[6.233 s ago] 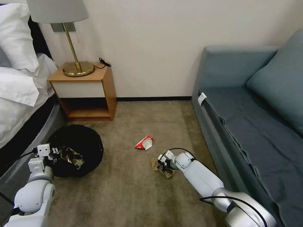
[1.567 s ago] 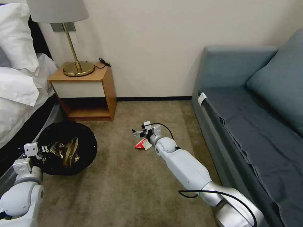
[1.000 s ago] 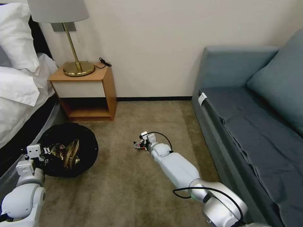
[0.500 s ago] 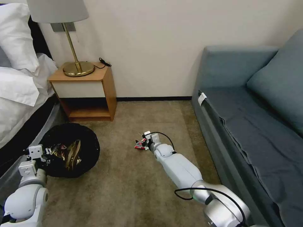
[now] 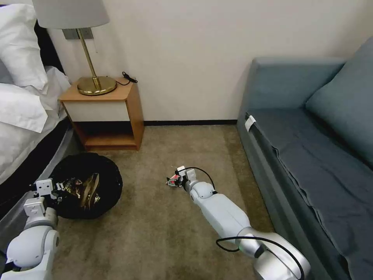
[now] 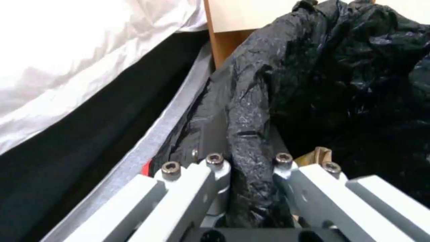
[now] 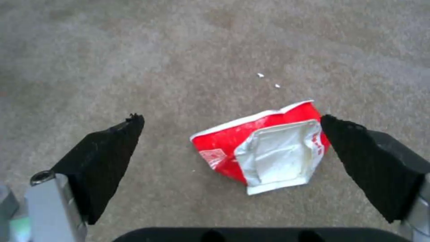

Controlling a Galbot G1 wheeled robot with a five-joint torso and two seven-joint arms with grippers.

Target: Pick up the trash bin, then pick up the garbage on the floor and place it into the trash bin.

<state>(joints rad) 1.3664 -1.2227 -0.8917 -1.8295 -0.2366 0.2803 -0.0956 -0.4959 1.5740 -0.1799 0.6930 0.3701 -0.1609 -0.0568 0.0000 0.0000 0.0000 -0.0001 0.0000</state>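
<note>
Between the spread fingers of the right gripper (image 7: 233, 148) lies the red-and-white wrapper (image 7: 264, 148), nearer one pad (image 7: 367, 161); closing off-centre could push it aside, while the left gripper (image 6: 246, 168) clamps the trash bin (image 5: 87, 184) rim.

No words or numbers could be read anywhere. The red-and-white wrapper (image 7: 264, 148) on the carpet had a small pale mark on its red part and a few tiny red marks along one white edge, but they were too small and blurry to make out. The white tag (image 5: 250, 122) on the sofa edge was blank as far as could be seen.
</note>
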